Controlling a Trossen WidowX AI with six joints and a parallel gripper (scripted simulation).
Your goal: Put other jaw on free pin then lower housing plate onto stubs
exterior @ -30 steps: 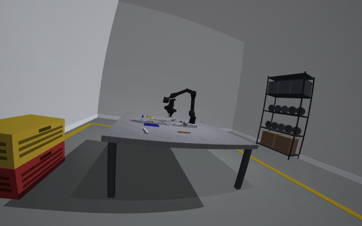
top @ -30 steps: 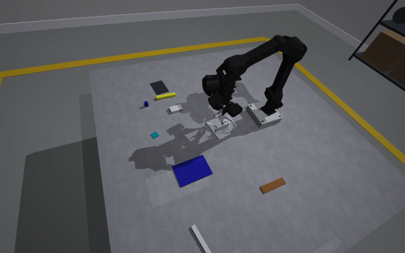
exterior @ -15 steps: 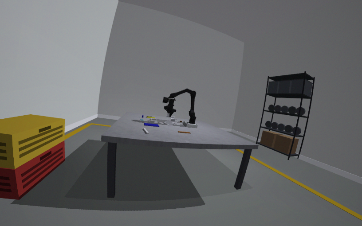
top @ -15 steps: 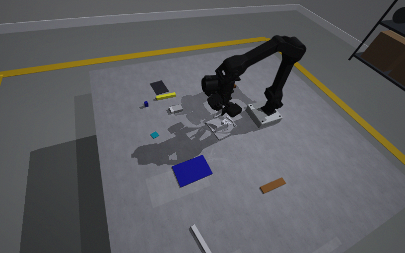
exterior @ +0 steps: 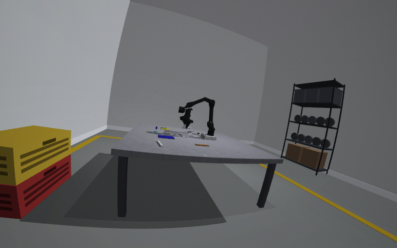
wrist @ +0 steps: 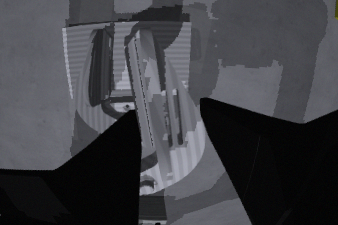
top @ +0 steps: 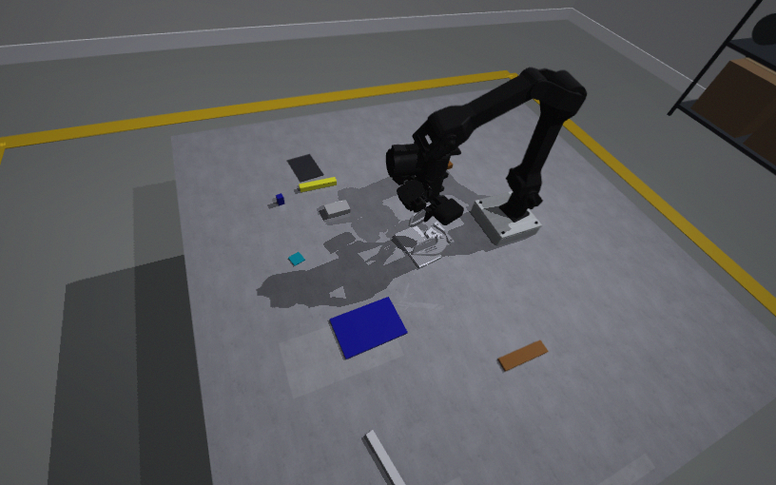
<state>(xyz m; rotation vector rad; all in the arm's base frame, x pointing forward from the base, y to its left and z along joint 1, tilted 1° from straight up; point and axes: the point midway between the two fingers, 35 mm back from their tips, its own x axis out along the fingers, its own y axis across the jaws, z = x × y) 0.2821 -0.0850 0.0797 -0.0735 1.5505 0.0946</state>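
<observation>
My gripper (top: 424, 217) (wrist: 169, 111) is shut on a pale jaw (wrist: 142, 81). The jaw is a long, slotted piece, held above the base. The pale base (top: 430, 261) (wrist: 74, 56) lies on the table below my fingers, between the arm's foot and the blue slab. The mounted jaw (wrist: 100, 71) stands on the base, to the left of the held one in the wrist view. The held jaw covers much of the base there, so the free pin and any gap beneath the jaw are hidden. I cannot make out the housing plate in these views.
A white block (top: 337, 208), yellow bar (top: 318, 184), dark tile (top: 304, 167), small blue cube (top: 280, 199) and teal tile (top: 296, 258) lie left of the arm. A blue slab (top: 368, 328), orange bar (top: 522, 355) and white bar (top: 383, 455) lie nearer the top camera.
</observation>
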